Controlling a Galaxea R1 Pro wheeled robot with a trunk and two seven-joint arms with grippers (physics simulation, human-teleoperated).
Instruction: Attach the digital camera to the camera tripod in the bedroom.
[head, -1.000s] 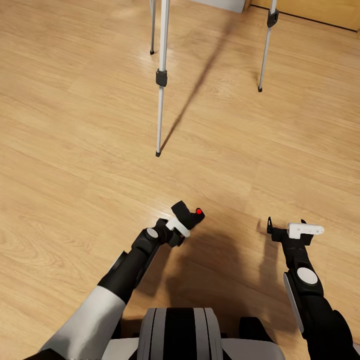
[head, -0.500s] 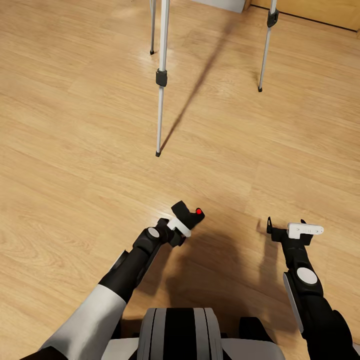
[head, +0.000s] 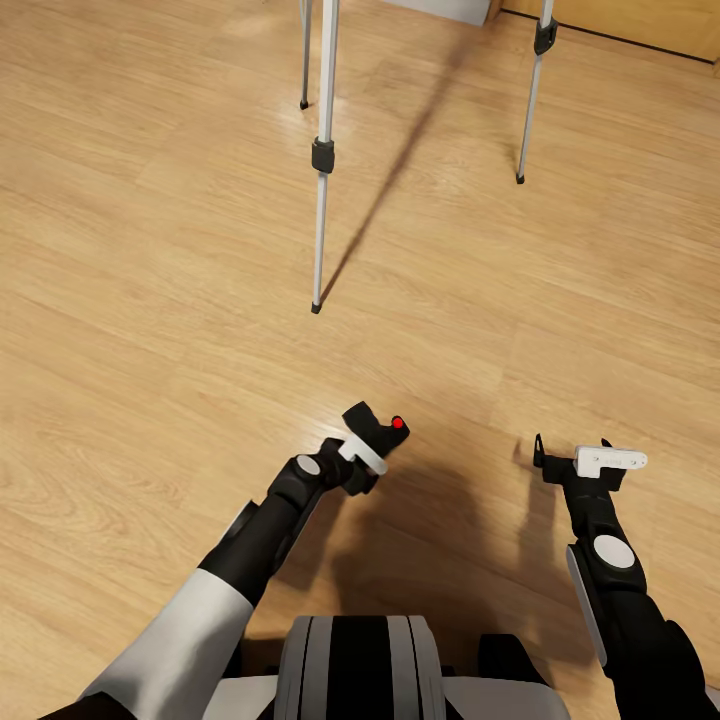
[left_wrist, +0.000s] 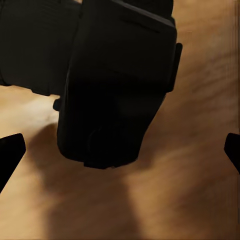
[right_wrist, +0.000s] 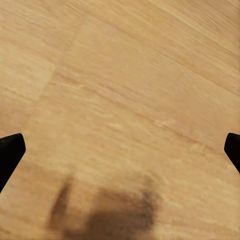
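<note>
The digital camera (head: 383, 432), red button up, lies on the wood floor (head: 150, 300) under the open left gripper, low in the head view. At 12 o'clock from it stand the camera tripod (head: 322, 160) legs, well apart. At 3 o'clock, the right gripper (head: 585, 458) hangs spread wide, holding nothing.

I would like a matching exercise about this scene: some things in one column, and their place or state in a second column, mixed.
Things:
1. digital camera
2. right gripper
3. camera tripod
4. left gripper

States:
A. stands on the wood floor, ahead of the robot
B. open, holds nothing
C. open above the camera
D. lies on the floor, red button up

Pairs: 1-D, 2-B, 3-A, 4-C
</note>
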